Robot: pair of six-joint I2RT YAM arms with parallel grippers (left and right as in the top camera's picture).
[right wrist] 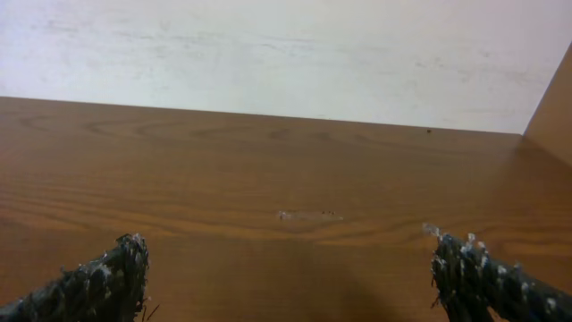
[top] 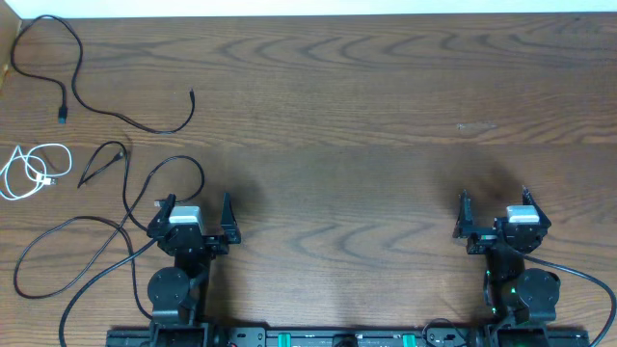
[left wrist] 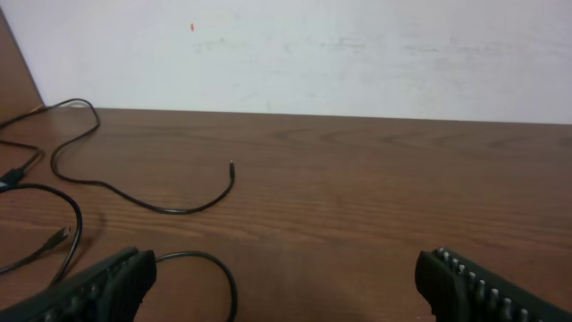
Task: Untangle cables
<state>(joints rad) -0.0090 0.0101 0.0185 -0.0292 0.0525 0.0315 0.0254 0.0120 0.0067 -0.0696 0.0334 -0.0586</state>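
Viewing overhead, we find black cables [top: 154, 131] and a white cable [top: 29, 172] left of the left gripper [top: 196, 204], well apart from the right gripper [top: 495, 200]. Left wrist: jaws wide, empty, cables [left wrist: 170, 210] ahead-left. Right wrist: jaws wide, empty.

The work surface is a counter [top: 366, 87] of dark brown wood-grain laminate, with long wavy grain lines running across its width. Its far edge meets a white wall [left wrist: 357, 54]. The wall is matte and carries faint grey smudges and one small red mark [left wrist: 191, 27]. A brown side panel [right wrist: 550, 98] stands upright at the right end of the counter, against the wall. A second brown panel [left wrist: 16, 63] stands at the left end. The counter shows one pale scuff [right wrist: 308, 216] on its right half, well clear of the wall. Lighting is soft and even, with a mild sheen on the laminate and only diffuse shadows.
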